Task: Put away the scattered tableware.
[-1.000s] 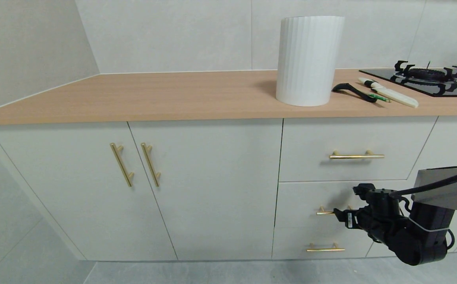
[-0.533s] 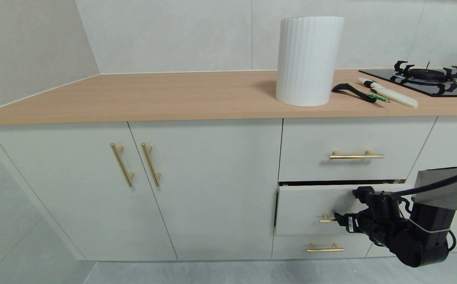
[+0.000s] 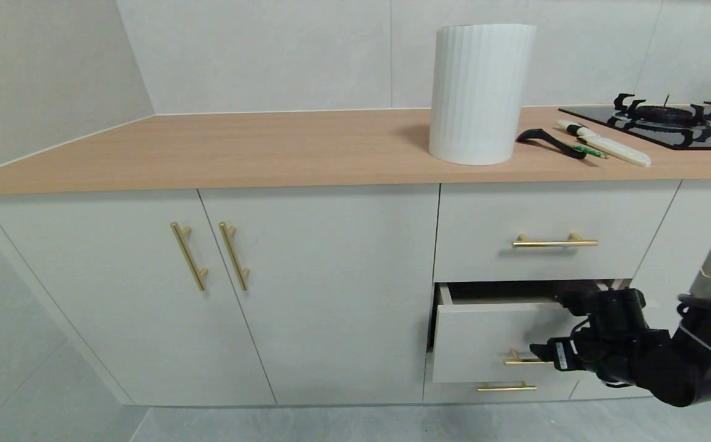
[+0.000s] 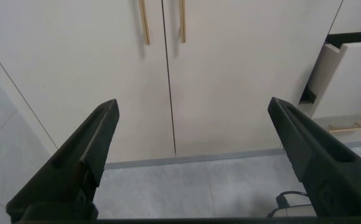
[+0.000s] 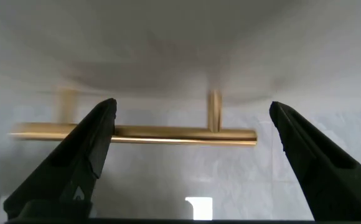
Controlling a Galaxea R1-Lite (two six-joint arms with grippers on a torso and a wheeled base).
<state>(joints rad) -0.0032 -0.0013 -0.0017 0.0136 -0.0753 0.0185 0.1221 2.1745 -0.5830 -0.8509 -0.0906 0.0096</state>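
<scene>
Tableware (image 3: 589,151) lies slantwise on the tabletop (image 3: 269,150), between a white canister (image 3: 481,92) and the hob (image 3: 662,123), well above the right gripper (image 3: 545,356), the nearer arm. Its jaws stand apart at the half-open drawer (image 3: 490,337) handle (image 3: 524,361). Left gripper (image 4: 193,107) jaws are apart too.

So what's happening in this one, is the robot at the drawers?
The right gripper is at the gold handle of the middle drawer, which stands partly open. Its fingers are spread, with the bar across the gap. The left gripper is open, low before the cabinet doors. The utensils lie on the counter beside a white ribbed container, not yet put away.
</scene>
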